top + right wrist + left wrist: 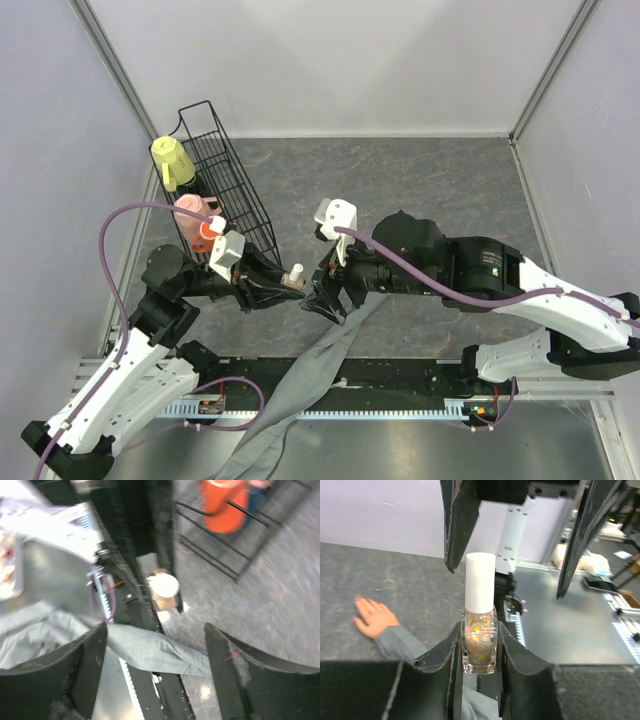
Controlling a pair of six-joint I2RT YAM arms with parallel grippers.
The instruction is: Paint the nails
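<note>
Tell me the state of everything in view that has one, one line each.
left claw: shut on the nail polish bottle.
right claw: open, empty, near the bottle.
nail polish bottle: held, white cap on.
mannequin hand: lying palm down on the table, untouched; nails too small to judge.
wire basket: loaded with mugs.

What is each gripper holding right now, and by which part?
The left gripper clamps the nail polish bottle by its glass body. The right gripper is open, empty.
</note>
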